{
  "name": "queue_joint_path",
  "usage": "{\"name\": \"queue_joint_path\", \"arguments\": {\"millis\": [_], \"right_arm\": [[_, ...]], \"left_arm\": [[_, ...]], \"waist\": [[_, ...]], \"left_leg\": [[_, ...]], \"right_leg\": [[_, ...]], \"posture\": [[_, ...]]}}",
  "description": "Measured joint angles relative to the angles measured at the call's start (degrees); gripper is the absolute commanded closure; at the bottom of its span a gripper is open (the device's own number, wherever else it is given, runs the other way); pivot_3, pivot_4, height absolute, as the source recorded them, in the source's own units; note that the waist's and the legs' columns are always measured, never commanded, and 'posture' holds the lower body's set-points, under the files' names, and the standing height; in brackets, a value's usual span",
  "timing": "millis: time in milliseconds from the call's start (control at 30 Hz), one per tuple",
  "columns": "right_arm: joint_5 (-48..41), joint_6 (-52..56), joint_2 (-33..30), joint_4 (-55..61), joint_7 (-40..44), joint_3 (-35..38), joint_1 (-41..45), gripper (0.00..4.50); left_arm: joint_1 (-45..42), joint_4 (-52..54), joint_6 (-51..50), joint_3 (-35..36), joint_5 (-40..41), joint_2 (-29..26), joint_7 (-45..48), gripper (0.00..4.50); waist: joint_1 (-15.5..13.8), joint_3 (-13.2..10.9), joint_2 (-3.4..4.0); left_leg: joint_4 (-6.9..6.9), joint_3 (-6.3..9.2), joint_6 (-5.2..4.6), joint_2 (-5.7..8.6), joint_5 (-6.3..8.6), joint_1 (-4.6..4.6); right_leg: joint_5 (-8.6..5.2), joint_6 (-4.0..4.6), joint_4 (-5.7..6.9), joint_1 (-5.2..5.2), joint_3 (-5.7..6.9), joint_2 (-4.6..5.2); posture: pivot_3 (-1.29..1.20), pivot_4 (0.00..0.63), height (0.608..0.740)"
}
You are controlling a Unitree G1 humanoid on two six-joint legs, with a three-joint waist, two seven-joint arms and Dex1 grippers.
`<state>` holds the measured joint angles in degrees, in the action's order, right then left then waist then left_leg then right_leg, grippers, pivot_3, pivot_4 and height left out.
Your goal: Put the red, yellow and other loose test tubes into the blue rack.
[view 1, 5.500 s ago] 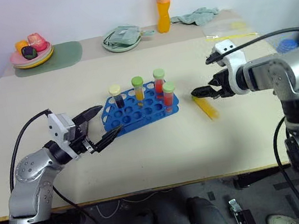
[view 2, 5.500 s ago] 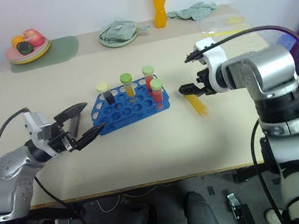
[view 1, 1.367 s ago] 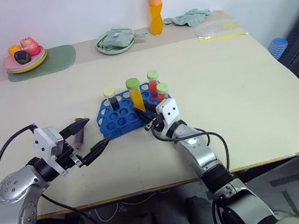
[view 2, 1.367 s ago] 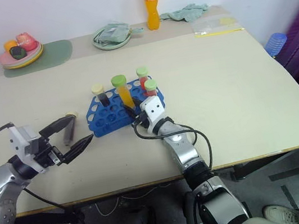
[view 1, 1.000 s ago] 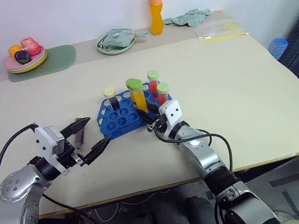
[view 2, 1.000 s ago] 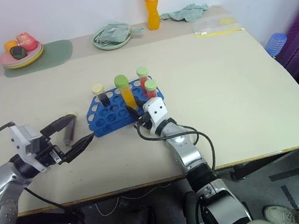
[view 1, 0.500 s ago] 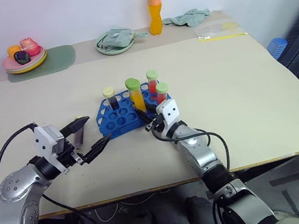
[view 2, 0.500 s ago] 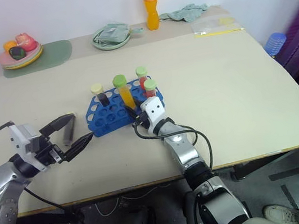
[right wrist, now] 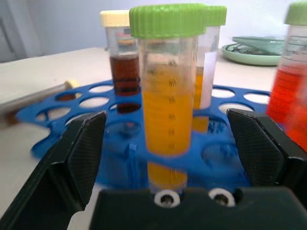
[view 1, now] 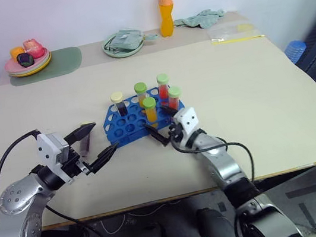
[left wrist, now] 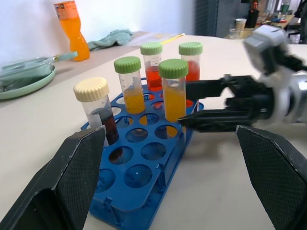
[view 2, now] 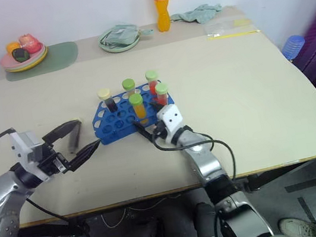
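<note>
with both sets of black fingers spread wide, neither gripper has hold of anything. right gripper (view 1: 161, 131) sits at the near edge of the blue plastic test tube rack (view 1: 129, 125), fingers apart on either side of a green-capped tube of yellow liquid (view 1: 151, 110) that stands upright in a front-row hole, not pinched; the right wrist view shows clear gaps between the pads and that tube (right wrist: 168, 81). four more tubes stand upright in the rack behind it: a cream-capped tube of dark liquid (view 1: 119, 103), a second green-capped yellow tube (view 1: 141, 94), and two green-capped red tubes (view 1: 163, 85) (view 1: 175, 99). left gripper (view 1: 92, 142) hovers off the rack's left end, open and empty. one loose grey tube with a pale cap (view 1: 83, 144) lies flat on the beige tabletop (view 1: 248, 80) just beside the upper left finger, apart from the rack. at the far edge: an orange drink bottle (view 1: 165, 6), a green plate with a folded cloth (view 1: 123, 41), a stack of plates with toy food (view 1: 28, 57) on a green mat, and a crumpled teal cloth (view 1: 202, 18).
</note>
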<state>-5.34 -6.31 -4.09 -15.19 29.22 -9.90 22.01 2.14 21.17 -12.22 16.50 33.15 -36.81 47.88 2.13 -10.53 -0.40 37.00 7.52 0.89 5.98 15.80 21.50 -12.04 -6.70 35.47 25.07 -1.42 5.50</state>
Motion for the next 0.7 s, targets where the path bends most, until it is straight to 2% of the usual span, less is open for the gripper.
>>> {"name": "queue_joint_path", "arguments": {"millis": [267, 367, 467, 533, 700], "right_arm": [[-4.2, 6.2, -11.7, 16.9, 8.7, 0.9, -7.4, 0.07], [-10.5, 11.8, -16.3, 23.5, 12.8, 3.2, -8.7, 0.07], [-19.7, 18.3, -21.4, 30.2, 18.6, 6.4, -7.4, 0.07], [-24.1, 21.7, -23.2, 33.0, 21.2, 7.2, -5.4, 0.07], [-30.1, 29.5, -25.9, 36.0, 25.7, 6.0, -0.7, 0.07]], "left_arm": [[2.8, 3.1, -2.6, 3.6, 2.2, -0.6, -2.0, 0.00], [4.5, 3.9, -5.8, 5.5, 2.6, -3.1, -2.7, 0.00], [5.5, 3.0, -12.4, 6.3, 1.5, -9.8, -3.6, 0.00], [3.4, 1.8, -17.6, 7.2, 1.5, -11.9, -6.0, 0.00], [-9.1, -1.7, -38.6, 7.2, 6.9, -15.5, -14.9, 0.00]], "waist": [[0.1, 0.0, 0.00], [-0.1, 0.0, -0.01], [-0.1, 0.0, -0.02], [-0.2, 0.0, -0.02], [-0.8, 0.0, -0.06]], "left_leg": [[-0.01, 0.00, -0.01, -0.03, 0.01, -0.02], [0.00, 0.00, -0.05, -0.03, 0.03, -0.03], [0.01, 0.02, -0.09, -0.05, 0.05, -0.07], [0.01, 0.05, -0.10, -0.07, 0.06, -0.09], [0.07, 0.08, -0.11, -0.04, 0.06, -0.07]], "right_leg": [[0.00, 0.00, 0.00, -0.02, 0.01, -0.01], [-0.01, -0.01, -0.05, -0.08, 0.01, 0.00], [-0.01, -0.01, -0.08, -0.16, 0.04, -0.01], [-0.02, -0.01, -0.12, -0.21, 0.11, -0.03], [-0.01, -0.04, -0.10, -0.21, 0.14, -0.01]], "posture": [[0.00, 0.150, 0.740], [0.00, 0.150, 0.740], [0.00, 0.150, 0.740], [0.00, 0.150, 0.740], [0.00, 0.150, 0.740]]}}
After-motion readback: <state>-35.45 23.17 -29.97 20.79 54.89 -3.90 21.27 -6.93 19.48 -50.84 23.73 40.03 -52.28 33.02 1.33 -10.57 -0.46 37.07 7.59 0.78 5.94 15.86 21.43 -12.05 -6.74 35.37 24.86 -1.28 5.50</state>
